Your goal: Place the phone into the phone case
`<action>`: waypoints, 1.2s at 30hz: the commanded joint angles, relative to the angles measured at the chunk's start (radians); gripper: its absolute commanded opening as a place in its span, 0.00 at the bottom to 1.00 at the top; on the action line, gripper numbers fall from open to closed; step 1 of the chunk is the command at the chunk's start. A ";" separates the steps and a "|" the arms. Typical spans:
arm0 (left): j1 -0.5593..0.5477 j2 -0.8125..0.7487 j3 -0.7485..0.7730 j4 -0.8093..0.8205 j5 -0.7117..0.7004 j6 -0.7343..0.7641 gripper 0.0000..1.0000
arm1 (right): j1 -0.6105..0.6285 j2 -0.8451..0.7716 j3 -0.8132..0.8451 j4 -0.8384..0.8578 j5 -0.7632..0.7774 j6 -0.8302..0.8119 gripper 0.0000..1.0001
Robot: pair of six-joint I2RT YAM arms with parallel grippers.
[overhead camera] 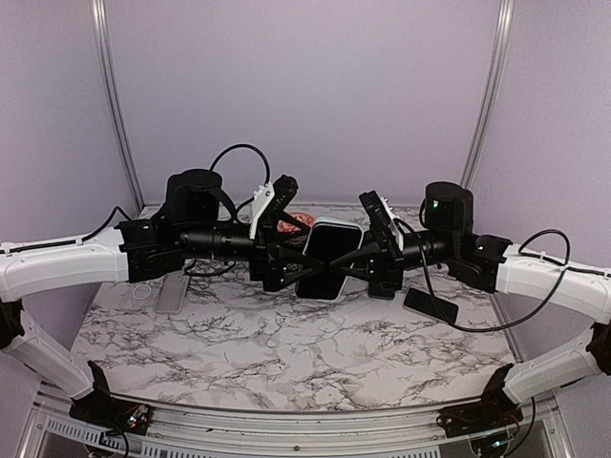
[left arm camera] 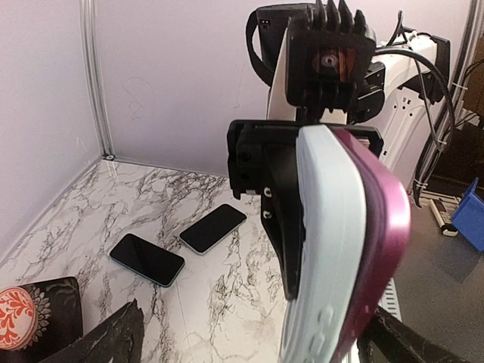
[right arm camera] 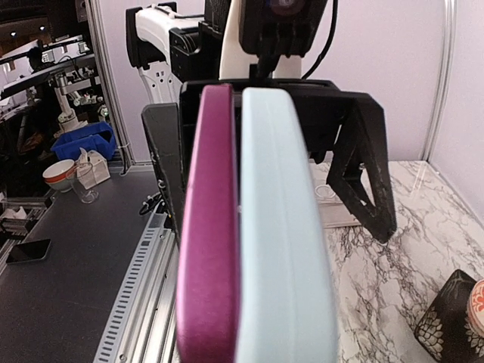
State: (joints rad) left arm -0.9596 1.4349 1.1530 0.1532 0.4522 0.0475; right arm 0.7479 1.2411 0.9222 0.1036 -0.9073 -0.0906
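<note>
The phone (overhead camera: pixel 329 256) is held upright above the table's middle, its black screen framed by a pale rim. In the wrist views it is edge-on. A pale blue case (left arm camera: pixel 333 249) with button bumps lies flat against a magenta piece (left arm camera: pixel 384 227). They also show in the right wrist view, blue (right arm camera: pixel 280 249) and magenta (right arm camera: pixel 208 249). My right gripper (overhead camera: pixel 375 260) is shut on one end, one finger (left arm camera: pixel 278 212) on the blue side. My left gripper (overhead camera: pixel 286 262) straddles the other end, open: one finger (left arm camera: pixel 106 340) is well clear, the other (left arm camera: pixel 401 344) is by the magenta side.
Two dark phones (left arm camera: pixel 147 259) (left arm camera: pixel 213 228) lie flat on the marble table (overhead camera: pixel 286 353), one also visible at the right (overhead camera: pixel 431 305). A black case with a red and white flower (left arm camera: pixel 30 318) lies at the back. A grey slab (overhead camera: pixel 174 292) and a white ring (overhead camera: pixel 143 293) lie at the left.
</note>
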 commanded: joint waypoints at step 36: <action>-0.019 -0.008 -0.052 0.130 0.021 0.034 0.00 | -0.010 -0.005 0.161 -0.003 -0.076 -0.059 0.00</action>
State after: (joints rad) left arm -0.9810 1.4643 1.1088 0.1749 0.5022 0.1314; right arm 0.7250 1.2381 1.0317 0.1055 -0.9337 -0.0956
